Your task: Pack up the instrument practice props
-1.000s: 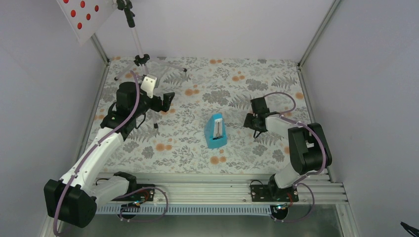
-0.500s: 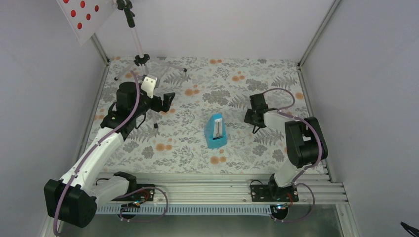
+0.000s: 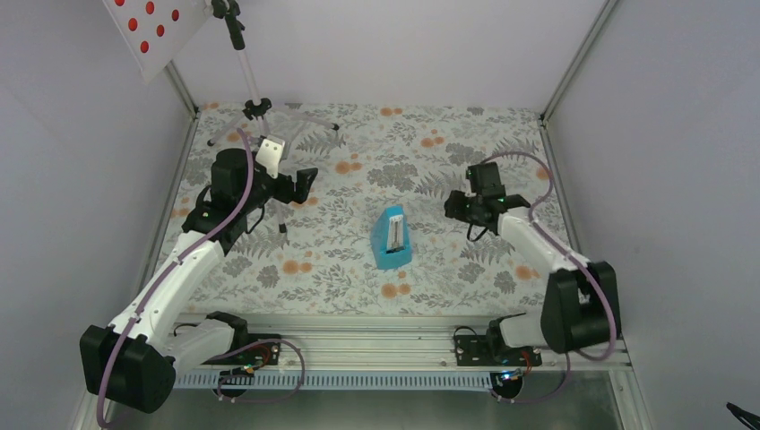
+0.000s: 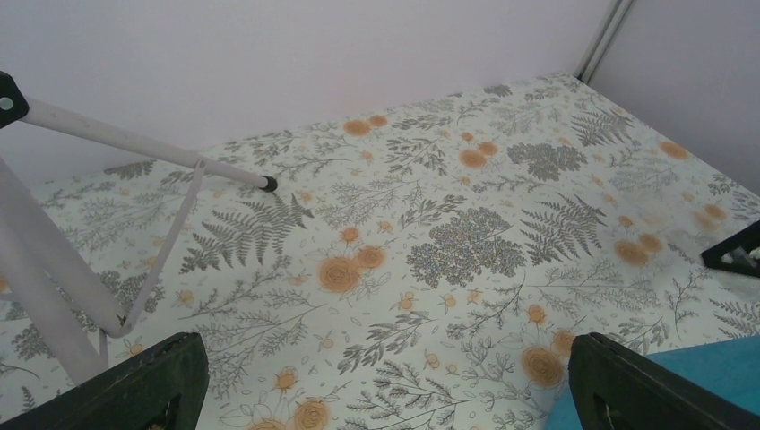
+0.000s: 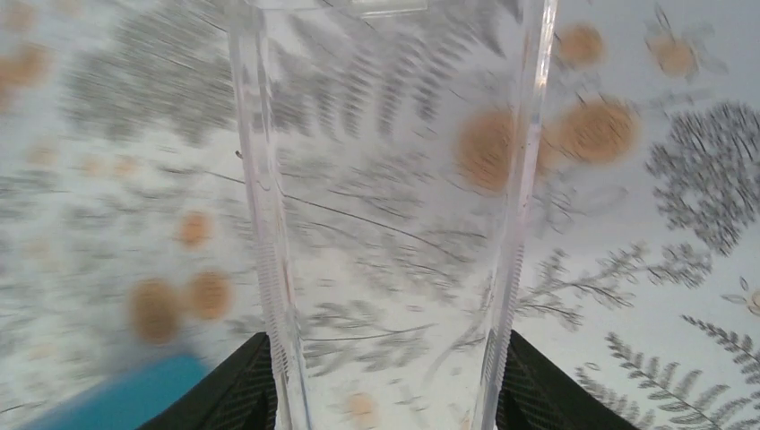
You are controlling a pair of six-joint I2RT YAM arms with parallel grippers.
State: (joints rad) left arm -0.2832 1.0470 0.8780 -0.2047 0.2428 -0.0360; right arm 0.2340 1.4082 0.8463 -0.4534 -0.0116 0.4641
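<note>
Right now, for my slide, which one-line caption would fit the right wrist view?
Right end effector grips a clear plastic piece over the floral table; blue metronome at lower left.

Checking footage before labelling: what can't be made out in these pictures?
- Music stand desk: cut off by top edge, overhead view.
- Metronome: only a corner, left wrist view's bottom edge.
- Clear plastic piece in right gripper: right wrist view blurred; what it is, unclear.

Robot test cell in a lab
Plain white walls [image 3: 403,45] enclose a floral-covered table [image 3: 332,260]; aluminium rail [image 3: 385,345] at 6 o'clock.
</note>
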